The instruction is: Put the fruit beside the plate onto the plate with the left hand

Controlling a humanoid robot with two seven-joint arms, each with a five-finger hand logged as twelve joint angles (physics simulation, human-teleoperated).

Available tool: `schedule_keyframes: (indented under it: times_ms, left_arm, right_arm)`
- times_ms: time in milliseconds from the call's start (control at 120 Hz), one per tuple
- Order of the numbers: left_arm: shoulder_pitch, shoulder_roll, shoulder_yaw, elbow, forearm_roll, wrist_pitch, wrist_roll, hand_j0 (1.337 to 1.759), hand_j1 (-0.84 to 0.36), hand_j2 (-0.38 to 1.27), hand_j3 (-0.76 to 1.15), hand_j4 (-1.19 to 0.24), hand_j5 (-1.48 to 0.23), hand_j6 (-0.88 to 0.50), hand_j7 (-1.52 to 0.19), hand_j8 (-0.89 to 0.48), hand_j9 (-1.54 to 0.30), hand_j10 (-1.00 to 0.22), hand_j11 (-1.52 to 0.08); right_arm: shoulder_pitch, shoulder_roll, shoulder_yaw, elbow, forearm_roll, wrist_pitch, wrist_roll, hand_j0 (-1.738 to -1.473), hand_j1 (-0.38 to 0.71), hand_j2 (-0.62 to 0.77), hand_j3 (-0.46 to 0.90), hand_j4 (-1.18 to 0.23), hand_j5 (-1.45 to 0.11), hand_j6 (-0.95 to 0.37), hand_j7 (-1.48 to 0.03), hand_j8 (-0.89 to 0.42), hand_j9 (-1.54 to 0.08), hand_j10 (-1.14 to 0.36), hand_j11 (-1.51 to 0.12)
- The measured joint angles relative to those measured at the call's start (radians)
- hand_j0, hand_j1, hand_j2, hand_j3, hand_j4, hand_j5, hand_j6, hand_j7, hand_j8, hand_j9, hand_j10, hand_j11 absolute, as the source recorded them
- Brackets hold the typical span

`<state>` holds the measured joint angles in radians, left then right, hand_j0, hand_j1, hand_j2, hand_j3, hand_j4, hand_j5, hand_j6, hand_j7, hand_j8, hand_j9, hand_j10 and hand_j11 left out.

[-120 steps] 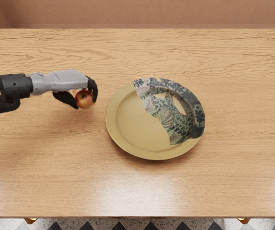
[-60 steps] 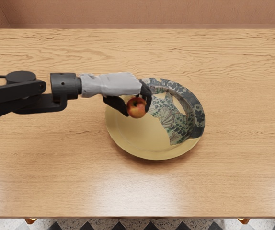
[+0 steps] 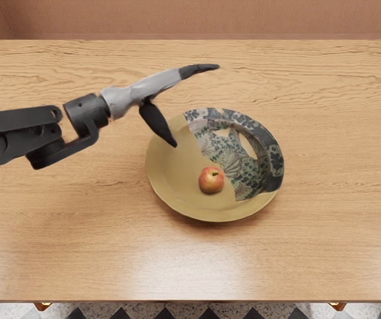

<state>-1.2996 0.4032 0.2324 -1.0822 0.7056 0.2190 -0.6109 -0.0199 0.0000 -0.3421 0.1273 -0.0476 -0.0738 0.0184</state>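
I get a bright, even picture, sharp throughout. The plate (image 3: 177, 179) casts a soft shadow under its near rim; the table (image 3: 177, 266) shows a pale sheen (mild glare) in front of it.

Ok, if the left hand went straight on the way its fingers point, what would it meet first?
Nothing that shows: the open left hand points toward the far right of the table, passing behind the plate. The apple lies on the plate, off that line. The hand's height is unclear.
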Motion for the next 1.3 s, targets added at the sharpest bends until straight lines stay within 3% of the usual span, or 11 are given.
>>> schedule_keyframes:
  times_ms: [267,617,842,1075,1300]
  left_arm:
    - [0.141,0.077,-0.005,0.053,-0.274,0.007,0.000,1.658,0.31,0.02,0.00,-0.03,-0.04,-0.03,-0.04,-0.03,-0.04,-0.03,-0.04]
    - [0.324,0.191,-0.059,0.116,-0.328,0.009,0.000,1.658,0.33,0.01,0.00,-0.02,-0.03,-0.02,-0.03,-0.02,-0.03,-0.02,-0.03]
    - [0.373,0.211,-0.151,0.178,-0.343,0.009,0.000,1.658,0.33,0.01,0.00,-0.02,-0.02,-0.02,-0.02,-0.02,-0.02,-0.02,-0.02]
    - [0.412,0.206,-0.205,0.181,-0.477,-0.001,0.000,1.658,0.33,0.01,0.00,-0.02,-0.02,-0.02,-0.02,-0.02,-0.02,-0.02,-0.02]
    - [0.422,0.205,-0.209,0.180,-0.511,-0.002,0.000,1.658,0.33,0.01,0.00,-0.02,-0.02,-0.02,-0.02,-0.02,-0.02,-0.02,-0.02]
  right_arm:
    - [0.000,0.000,0.000,0.000,0.000,0.000,0.000,-1.658,-0.35,0.00,0.00,0.00,0.00,0.00,0.00,0.00,0.00,0.00,0.00]
    - [0.000,0.000,0.000,0.000,0.000,0.000,0.000,-1.658,-0.35,0.00,0.00,0.00,0.00,0.00,0.00,0.00,0.00,0.00,0.00]
    - [0.000,0.000,0.000,0.000,0.000,0.000,0.000,-1.658,-0.35,0.00,0.00,0.00,0.00,0.00,0.00,0.00,0.00,0.00,0.00]
    - [0.000,0.000,0.000,0.000,0.000,0.000,0.000,-1.658,-0.35,0.00,0.00,0.00,0.00,0.00,0.00,0.00,0.00,0.00,0.00]
    - [0.000,0.000,0.000,0.000,0.000,0.000,0.000,-1.658,-0.35,0.00,0.00,0.00,0.00,0.00,0.00,0.00,0.00,0.00,0.00]
